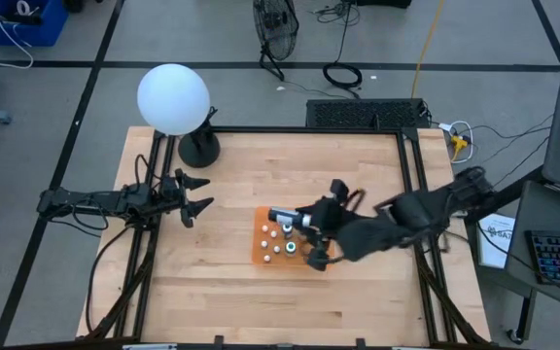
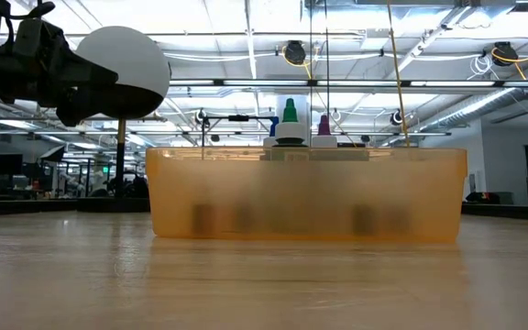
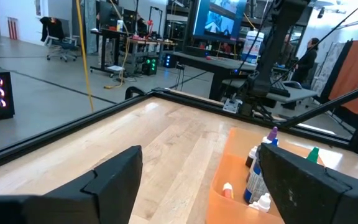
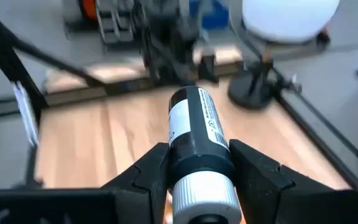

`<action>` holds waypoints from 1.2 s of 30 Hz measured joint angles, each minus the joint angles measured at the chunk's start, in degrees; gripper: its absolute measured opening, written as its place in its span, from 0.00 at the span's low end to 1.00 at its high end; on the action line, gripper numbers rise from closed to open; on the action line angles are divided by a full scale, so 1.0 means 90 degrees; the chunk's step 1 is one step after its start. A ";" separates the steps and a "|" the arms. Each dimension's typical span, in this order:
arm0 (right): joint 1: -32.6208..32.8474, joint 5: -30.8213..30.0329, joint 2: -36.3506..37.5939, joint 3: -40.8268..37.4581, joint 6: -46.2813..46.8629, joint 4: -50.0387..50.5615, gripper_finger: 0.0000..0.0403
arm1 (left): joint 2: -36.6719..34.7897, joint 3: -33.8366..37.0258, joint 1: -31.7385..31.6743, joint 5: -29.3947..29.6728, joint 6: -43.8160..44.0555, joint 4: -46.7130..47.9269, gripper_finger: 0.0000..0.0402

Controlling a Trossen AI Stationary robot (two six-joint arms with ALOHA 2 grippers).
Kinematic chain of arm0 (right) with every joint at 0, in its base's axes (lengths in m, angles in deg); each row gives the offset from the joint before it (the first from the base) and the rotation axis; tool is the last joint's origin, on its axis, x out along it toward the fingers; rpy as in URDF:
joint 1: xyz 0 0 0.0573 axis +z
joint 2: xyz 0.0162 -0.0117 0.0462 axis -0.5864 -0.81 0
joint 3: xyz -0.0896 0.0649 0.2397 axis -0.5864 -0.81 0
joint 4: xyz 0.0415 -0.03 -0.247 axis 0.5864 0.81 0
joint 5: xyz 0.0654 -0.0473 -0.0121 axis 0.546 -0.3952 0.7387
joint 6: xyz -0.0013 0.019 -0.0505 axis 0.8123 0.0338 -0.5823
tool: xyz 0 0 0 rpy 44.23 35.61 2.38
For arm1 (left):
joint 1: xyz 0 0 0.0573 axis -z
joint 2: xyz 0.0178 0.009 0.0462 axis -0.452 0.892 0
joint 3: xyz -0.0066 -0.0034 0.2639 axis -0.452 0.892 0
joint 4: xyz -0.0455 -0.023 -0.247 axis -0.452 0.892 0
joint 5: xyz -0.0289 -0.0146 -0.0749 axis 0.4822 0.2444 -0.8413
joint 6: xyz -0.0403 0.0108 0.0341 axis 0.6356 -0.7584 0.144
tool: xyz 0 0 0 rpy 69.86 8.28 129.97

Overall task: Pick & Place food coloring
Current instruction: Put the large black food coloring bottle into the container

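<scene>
An orange tray (image 1: pixel 261 251) sits mid-table and holds several small white-capped food coloring bottles (image 1: pixel 282 240). In the low view, green and purple bottle tips (image 2: pixel 290 112) stick up above its rim (image 2: pixel 305 154). My right gripper (image 1: pixel 296 218) reaches in from the table's right, over the tray's far side. It is shut on a larger bottle with a dark body and white label (image 4: pixel 194 127). My left gripper (image 1: pixel 197 197) hangs open over the table's left part, well clear of the tray. In its wrist view (image 3: pixel 197 174) the tray shows to one side. My right gripper pinches the dark bottle between its two fingers (image 4: pixel 157 168), on the sides of the body just ahead of the grey-white cap (image 4: pixel 180 163). The bottle lies along the fingers, roughly level. Its cap end points back toward the wrist and its base toward the table's left. It is held above the tray.
A big white globe (image 1: pixel 173 97) on a black base (image 1: pixel 199 149) stands at the table's far left corner. A black frame rail (image 1: pixel 299 130) runs around the table. Bare wood lies left of and in front of the tray.
</scene>
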 joint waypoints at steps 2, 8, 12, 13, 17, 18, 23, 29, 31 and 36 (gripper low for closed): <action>-0.0157 0.0399 -0.0361 0.0400 0.0230 0.0629 0.34 | -0.0001 0.0000 0.0000 0.0000 0.0000 -0.0004 0.80; -0.0553 0.1709 -0.1128 0.0611 0.1178 0.2677 0.33 | -0.0001 0.0000 0.0000 0.0000 0.0000 -0.0003 0.78; -0.0729 0.1895 -0.1612 0.0609 0.1780 0.4067 0.33 | 0.0000 0.0000 0.0000 0.0000 0.0000 -0.0004 0.78; -0.0755 0.1895 -0.1715 0.0605 0.1829 0.4121 0.33 | -0.0002 0.0000 0.0000 0.0000 0.0000 0.0000 0.79; -0.0775 0.2413 -0.1775 0.0282 0.1632 0.3721 0.33 | -0.0001 0.0000 0.0002 0.0001 0.0000 0.0004 0.81; -0.0791 0.2444 -0.1765 0.0169 0.1617 0.3718 0.33 | 0.0000 0.0000 0.0001 0.0000 0.0000 0.0001 0.81; -0.1066 0.2422 -0.1499 -0.0629 0.1876 0.4077 0.33 | 0.0000 0.0000 0.0001 0.0000 0.0000 -0.0007 0.80; -0.1527 0.2593 -0.1027 -0.1726 0.1704 0.3424 0.33 | -0.0002 0.0000 0.0000 0.0000 0.0000 -0.0003 0.77; -0.1723 0.2633 -0.0868 -0.2083 0.1568 0.3144 0.33 | 0.0000 0.0000 0.0001 0.0000 0.0000 -0.0001 0.77; -0.2170 0.3045 -0.0560 -0.2959 0.1237 0.2140 0.33 | 0.0000 -0.0002 0.0000 0.0002 0.0000 -0.0004 0.78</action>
